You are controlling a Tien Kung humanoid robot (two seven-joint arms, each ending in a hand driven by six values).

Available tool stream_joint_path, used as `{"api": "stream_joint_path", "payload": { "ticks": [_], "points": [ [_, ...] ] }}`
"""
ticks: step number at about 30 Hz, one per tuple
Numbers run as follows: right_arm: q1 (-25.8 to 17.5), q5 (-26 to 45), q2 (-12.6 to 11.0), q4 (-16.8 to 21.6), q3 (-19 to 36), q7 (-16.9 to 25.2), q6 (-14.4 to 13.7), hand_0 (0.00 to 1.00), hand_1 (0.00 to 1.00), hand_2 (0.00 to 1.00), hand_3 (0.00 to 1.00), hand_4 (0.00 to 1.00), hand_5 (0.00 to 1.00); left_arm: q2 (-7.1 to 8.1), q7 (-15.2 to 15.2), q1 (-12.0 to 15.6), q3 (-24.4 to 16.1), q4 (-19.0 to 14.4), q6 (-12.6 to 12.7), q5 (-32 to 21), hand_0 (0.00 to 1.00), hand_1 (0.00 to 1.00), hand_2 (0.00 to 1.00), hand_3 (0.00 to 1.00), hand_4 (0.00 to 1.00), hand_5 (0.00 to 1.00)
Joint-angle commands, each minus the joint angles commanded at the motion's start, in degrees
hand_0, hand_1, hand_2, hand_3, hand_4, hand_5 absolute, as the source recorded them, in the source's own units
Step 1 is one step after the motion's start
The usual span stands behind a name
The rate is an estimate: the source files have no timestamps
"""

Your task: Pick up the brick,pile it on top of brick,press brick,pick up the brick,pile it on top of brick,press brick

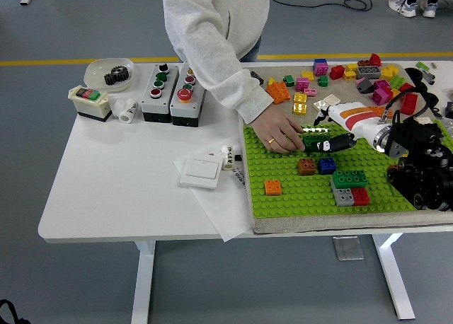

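The robot's right hand (338, 141) is reaching in from the right over the green baseplate (297, 193), its dark fingers (342, 139) lying against the right end of a dark green brick (312, 137) near the plate's far edge — whether they are actually pinching it or just pressing on it, I cannot tell from here. A person in a light grey sweatshirt (212, 27) is standing at the far side of the white bench (120, 182), and the person's hand (278, 135), with a ring on one finger, is resting on the plate and touching the left end of that same green brick. Closer to the near edge, a brown brick (306, 166) and a blue brick (326, 165) are sitting side by side, an orange brick (273, 187) is standing alone to the left, and a green brick (350, 178) is sitting on top of a grey brick (345, 195) and a red brick (361, 195). A heap of loose bricks (340, 80) — pink, yellow, orange, red — is lying beyond the plate. On the left part of the bench, push-button boxes (171, 92), a white switch plate (200, 173) on paper and a dish holding a black gear (109, 73) are sitting well apart from the plate.
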Motion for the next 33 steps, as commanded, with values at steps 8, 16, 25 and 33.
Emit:
{"api": "stream_joint_path", "payload": {
  "ticks": [8,16,25,33],
  "points": [
    [-0.16,0.21,0.01,-0.23,-0.27,-0.19,0.44,0.711,0.67,0.728,0.67,0.851,0.457,0.0,0.02,-0.11,-0.03,-0.03,-0.1,0.01,0.769,0.759,0.767,0.599,0.67,0.597],
    [-0.98,1.58,1.22,-1.17,-1.28,-0.72,0.16,0.701,0.669,0.723,0.68,0.862,0.446,0.02,0.17,-0.37,-0.03,-0.17,-0.27,0.19,0.77,0.758,0.767,0.598,0.667,0.594],
    [-1.63,2.55,1.94,-1.64,-1.81,-1.08,-0.26,0.693,0.664,0.718,0.679,0.87,0.461,0.08,0.36,-0.46,-0.22,-0.3,-0.48,0.72,0.77,0.76,0.767,0.597,0.668,0.596],
    [-1.77,2.88,1.81,-1.62,-2.04,-0.98,-0.66,0.614,0.6,0.642,0.628,0.845,0.474,0.11,0.48,-0.37,-0.54,-0.34,-0.67,1.34,0.77,0.76,0.767,0.597,0.668,0.594]
  ]
}}
